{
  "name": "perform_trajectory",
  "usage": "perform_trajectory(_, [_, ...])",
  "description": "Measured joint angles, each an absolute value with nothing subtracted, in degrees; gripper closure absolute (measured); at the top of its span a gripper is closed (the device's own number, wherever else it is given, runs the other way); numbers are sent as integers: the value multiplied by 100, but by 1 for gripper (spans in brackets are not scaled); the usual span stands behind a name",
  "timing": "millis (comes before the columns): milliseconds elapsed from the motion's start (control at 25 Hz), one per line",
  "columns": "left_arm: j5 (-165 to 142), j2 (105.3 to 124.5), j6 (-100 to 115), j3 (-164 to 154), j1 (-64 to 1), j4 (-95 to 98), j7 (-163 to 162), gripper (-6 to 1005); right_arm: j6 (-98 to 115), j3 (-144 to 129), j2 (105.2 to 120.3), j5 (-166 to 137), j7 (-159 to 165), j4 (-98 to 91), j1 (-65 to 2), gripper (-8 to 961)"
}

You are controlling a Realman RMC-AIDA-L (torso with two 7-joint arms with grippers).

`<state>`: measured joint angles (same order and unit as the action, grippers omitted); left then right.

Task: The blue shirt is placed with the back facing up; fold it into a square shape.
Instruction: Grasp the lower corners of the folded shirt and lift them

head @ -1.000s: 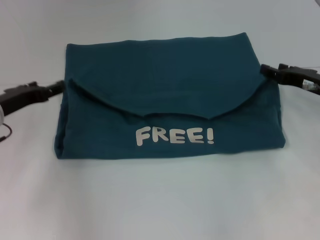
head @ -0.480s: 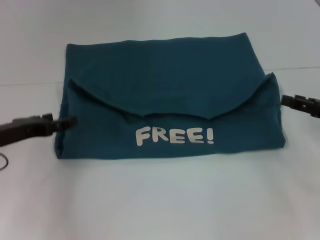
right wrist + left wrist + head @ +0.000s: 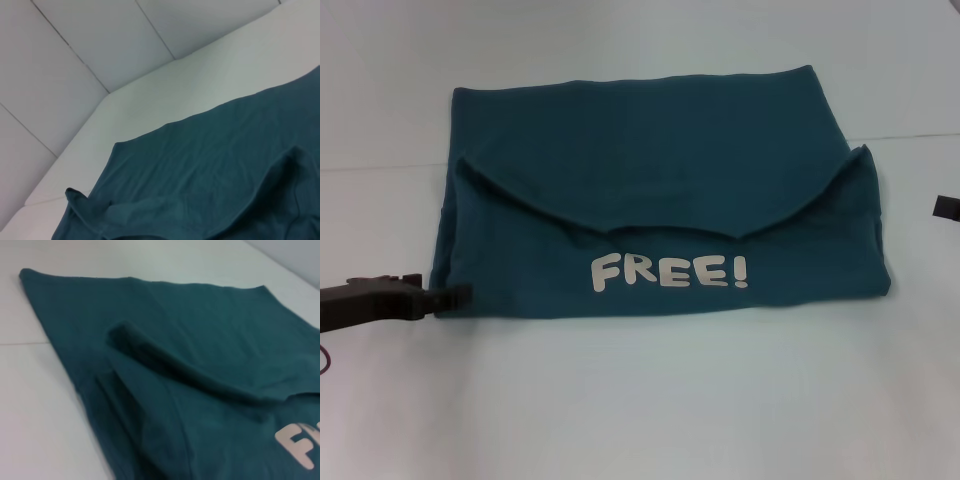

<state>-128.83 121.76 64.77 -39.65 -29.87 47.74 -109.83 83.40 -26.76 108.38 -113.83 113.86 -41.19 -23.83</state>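
The blue shirt (image 3: pixel 650 180) lies on the white table as a wide folded rectangle. A curved flap is folded over its middle, and the white "FREE!" print (image 3: pixel 670 271) faces up near the front edge. My left gripper (image 3: pixel 455 297) sits low at the shirt's front-left corner, its tip touching or just beside the cloth. Only the tip of my right gripper (image 3: pixel 947 207) shows at the right edge of the head view, apart from the shirt's right side. The left wrist view shows the shirt (image 3: pixel 200 340) with its folded flap close up. In the right wrist view the shirt (image 3: pixel 210 175) lies farther off.
The white table (image 3: pixel 640 400) extends in front of the shirt and on both sides. Pale wall panels (image 3: pixel 75 50) rise behind the table's far edge in the right wrist view.
My left gripper has moved forward along the shirt's left edge to its front-left corner. My right gripper has drawn back to the right, almost out of view. The shirt has kept its shape.
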Motion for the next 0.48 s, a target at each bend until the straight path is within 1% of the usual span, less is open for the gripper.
perform_trajectory(240, [-12913,12235,5862,-4371,-2990,4686,-10892,129,8349,-2667,10828,-11382,11474,-4114,-2404,334])
perform_trajectory(480, [-12925,12254,5496,-4658,-3064,4533,-10727,129,8353,-2650,10868,-11382,11509,-4104,-2414,334])
